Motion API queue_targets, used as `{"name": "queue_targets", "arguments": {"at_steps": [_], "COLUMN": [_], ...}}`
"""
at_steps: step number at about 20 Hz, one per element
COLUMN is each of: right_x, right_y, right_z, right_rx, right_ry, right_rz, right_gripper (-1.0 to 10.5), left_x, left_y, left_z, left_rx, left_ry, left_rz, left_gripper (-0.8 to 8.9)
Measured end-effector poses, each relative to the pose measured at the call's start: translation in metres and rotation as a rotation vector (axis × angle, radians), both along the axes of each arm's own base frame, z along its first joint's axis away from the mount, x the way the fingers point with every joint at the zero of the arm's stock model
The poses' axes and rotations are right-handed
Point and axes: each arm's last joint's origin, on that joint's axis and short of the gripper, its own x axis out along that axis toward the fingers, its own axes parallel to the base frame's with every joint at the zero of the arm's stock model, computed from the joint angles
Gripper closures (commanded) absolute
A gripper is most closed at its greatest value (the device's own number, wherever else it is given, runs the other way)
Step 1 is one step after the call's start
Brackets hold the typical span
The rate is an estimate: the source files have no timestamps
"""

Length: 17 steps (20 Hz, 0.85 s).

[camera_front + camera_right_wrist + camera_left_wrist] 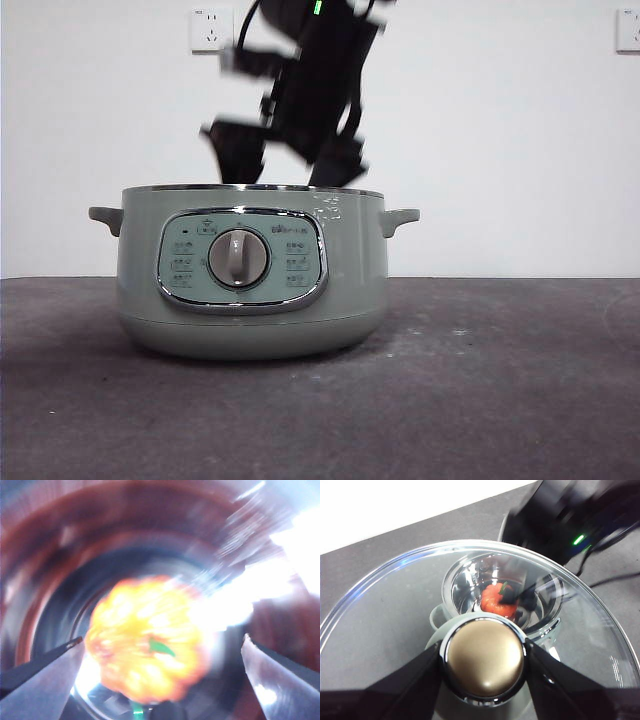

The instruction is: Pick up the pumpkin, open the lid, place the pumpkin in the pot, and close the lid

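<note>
My left gripper (485, 662) is clamped on the sage-green, bronze-topped knob of the round clear glass lid (395, 605) with its shiny steel rim, one black jaw pressed to each side of the knob. I hold the lid up off the large pale sage-green electric cooking pot (250, 290), and through the glass my left wrist view looks down into the pot's shiny steel bowl.

The small round orange-red ribbed toy pumpkin (496, 601) with its curved green stem lies inside that bowl, near the middle. My right gripper (160, 680) hangs over it inside the pot's mouth — its two jaws stand wide apart, one on each side of the pumpkin, neither touching it. The right wrist view is heavily blurred, so I cannot tell more about the pumpkin's pose than that its green stem faces the camera.

From the front, the pot stands uncovered on the dark grey table (500, 400), control dial facing the camera, and a black arm — blurred — reaches down behind the rim from above.
</note>
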Motion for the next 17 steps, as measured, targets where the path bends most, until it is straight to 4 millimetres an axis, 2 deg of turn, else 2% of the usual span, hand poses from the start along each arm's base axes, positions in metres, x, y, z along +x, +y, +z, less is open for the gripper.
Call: {"name": "queue_targets", "arguments": {"at_steps": [4,5,9,13,17], "right_x": [-0.031,-0.043,-0.098,-0.154,-0.196], "right_y": [-0.035,-0.049,-0.097,-0.143,-0.177], "right_z": [0.079,0.1,0.166,0.207,0.225], "right_rx": [0.054,0.088,0.202,0.287,0.336], "right_ry": [-0.16,-0.182,-0.258,-0.322,-0.356], "right_rz": [-0.114,-0.134,-0.171,-0.183,-0.189], "right_gripper": [3.2,3.2,3.2,3.2,3.2], "left_x": [0.018,0.028,0.068,0.116,0.16], "left_y": [-0.01,-0.014,-0.033,-0.053,-0.074], "left_z": [0.0,-0.001,-0.011,-0.028,-0.047], "left_rx": [-0.023,-0.032,-0.016,0.011,-0.003], "left_ry": [0.01,0.019,0.07,0.102,0.092], "left_rz": [-0.047,-0.068,-0.095,-0.122,-0.153], "left_gripper": [8.26,8.26,8.26,8.26,8.26]}}
